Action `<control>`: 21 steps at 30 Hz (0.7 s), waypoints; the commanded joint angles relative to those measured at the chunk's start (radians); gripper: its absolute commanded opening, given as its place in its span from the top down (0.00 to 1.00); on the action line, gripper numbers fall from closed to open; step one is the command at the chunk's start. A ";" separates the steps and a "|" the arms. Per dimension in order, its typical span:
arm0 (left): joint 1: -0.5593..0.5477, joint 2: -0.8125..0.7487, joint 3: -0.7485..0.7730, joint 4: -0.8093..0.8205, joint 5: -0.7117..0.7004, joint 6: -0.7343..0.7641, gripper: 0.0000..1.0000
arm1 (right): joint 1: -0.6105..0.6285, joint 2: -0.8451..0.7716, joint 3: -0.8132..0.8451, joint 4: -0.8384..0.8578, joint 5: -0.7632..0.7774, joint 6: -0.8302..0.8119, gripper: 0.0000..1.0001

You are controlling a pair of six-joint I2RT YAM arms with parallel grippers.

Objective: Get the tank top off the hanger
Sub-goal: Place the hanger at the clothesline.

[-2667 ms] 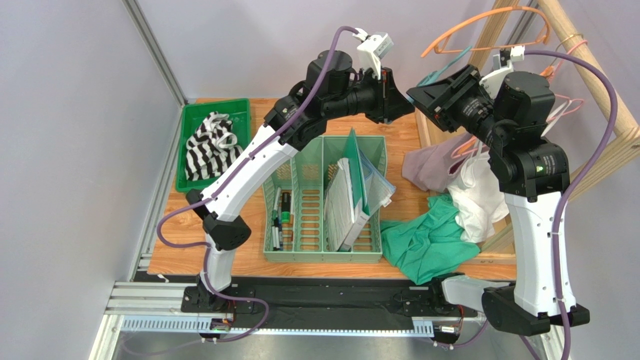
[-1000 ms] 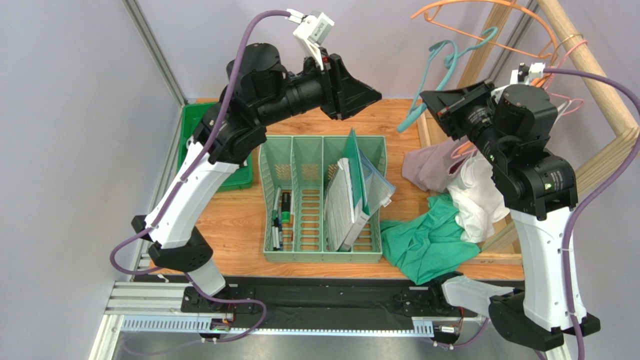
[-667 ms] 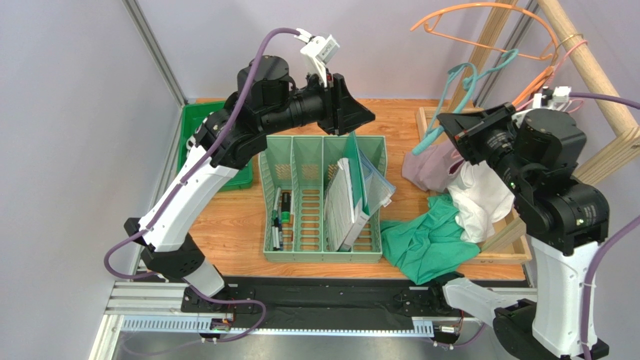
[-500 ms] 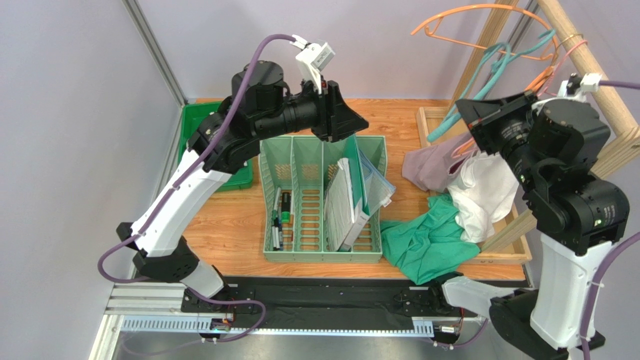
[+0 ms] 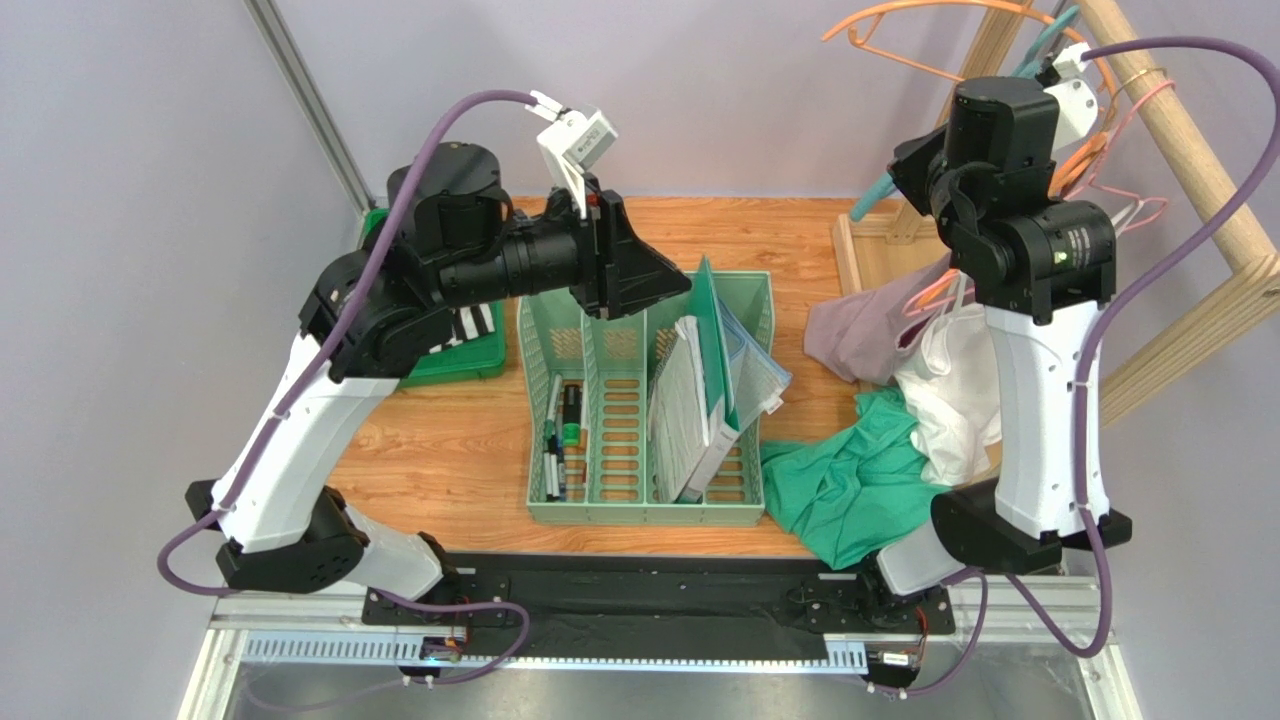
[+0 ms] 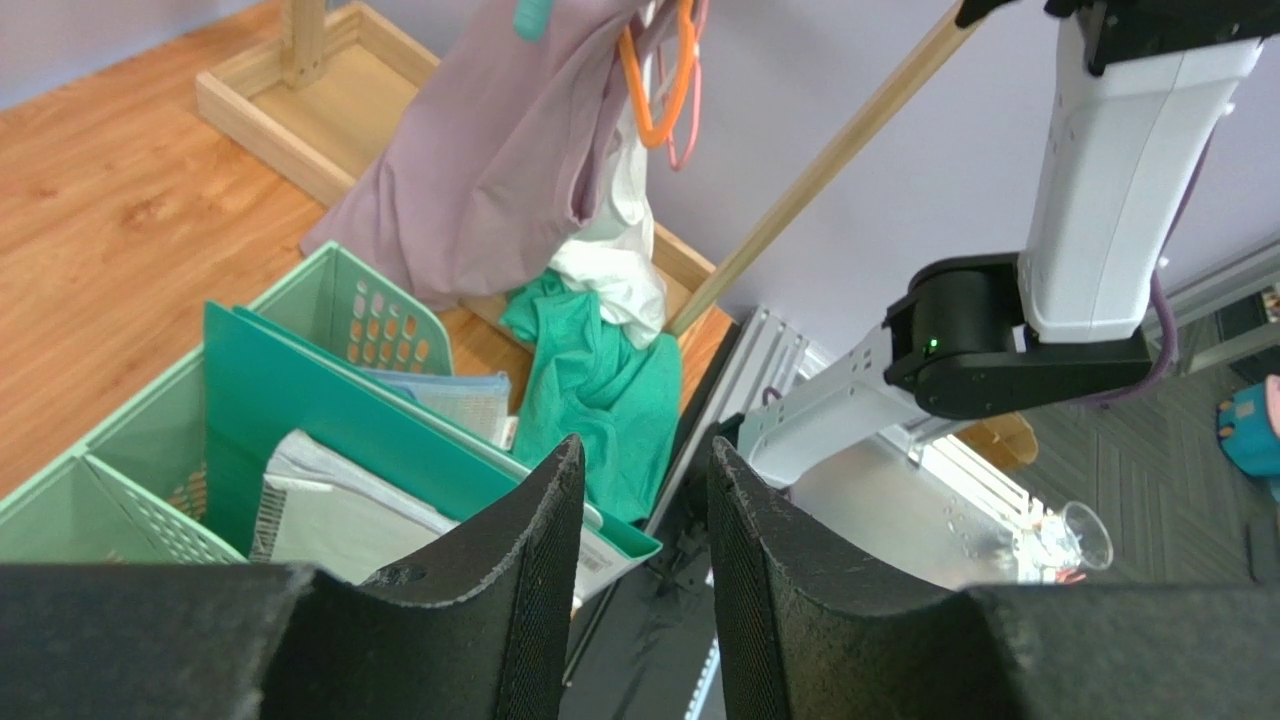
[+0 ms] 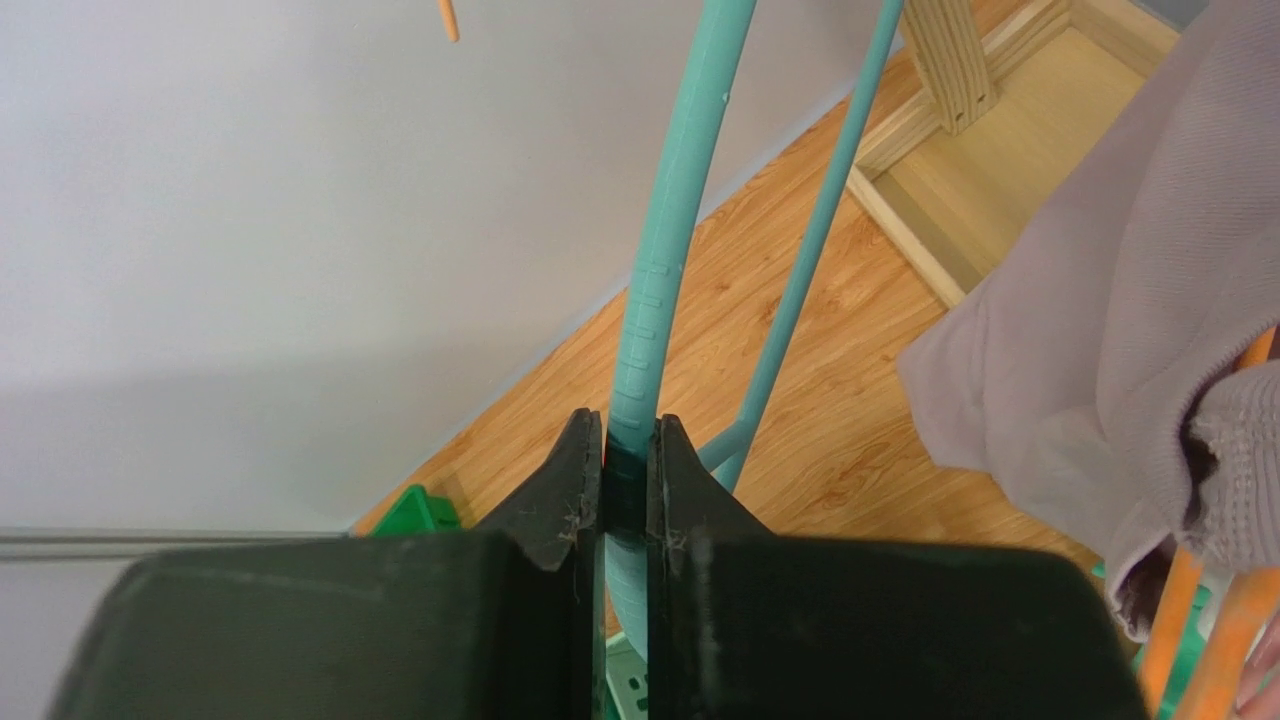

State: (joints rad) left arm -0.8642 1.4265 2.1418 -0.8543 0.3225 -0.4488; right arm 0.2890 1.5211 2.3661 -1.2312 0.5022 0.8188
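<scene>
The right gripper (image 7: 627, 450) is clenched on an arm of the hanger (image 7: 679, 225), a teal one, and holds it high beside the rail (image 5: 1187, 150) of the wooden rack; the wrist view shows the hanger bare, with no cloth on the parts that can be seen; held this high and this close to the rail, it looks ready to be hooked there, though that is a judgement.

The left gripper (image 6: 642, 465) hangs over the organizer (image 5: 601, 450), its jaws apart and nothing between them; it points toward the clothes on the right, well apart from them, probably kept out of the other arm's way.

The tank top (image 5: 849, 480), which I take to be the green garment, lies crumpled on the table (image 5: 451, 435) just beside the organizer's right front corner, touching a white garment (image 5: 962, 383); lying there, free of any hanger, it suggests the removal is done; I cannot be sure it is the one meant, since a mauve garment (image 6: 481, 165) hangs from the rack by an orange hanger (image 6: 669, 75).

What seems left is to park the hanger; its hook may snag the others crowded on the rail.
</scene>
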 commanded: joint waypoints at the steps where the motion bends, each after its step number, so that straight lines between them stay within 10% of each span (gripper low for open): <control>1: -0.001 -0.017 -0.054 -0.031 0.032 -0.019 0.59 | -0.025 -0.018 0.001 0.123 0.064 -0.049 1.00; 21: -0.006 0.000 -0.046 -0.003 0.039 -0.047 0.60 | -0.241 0.034 -0.056 0.216 -0.162 0.025 1.00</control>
State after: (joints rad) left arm -0.8642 1.4254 2.0628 -0.8902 0.3405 -0.4854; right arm 0.0586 1.5707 2.3360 -1.1107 0.3862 0.8345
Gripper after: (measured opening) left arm 0.402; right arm 0.051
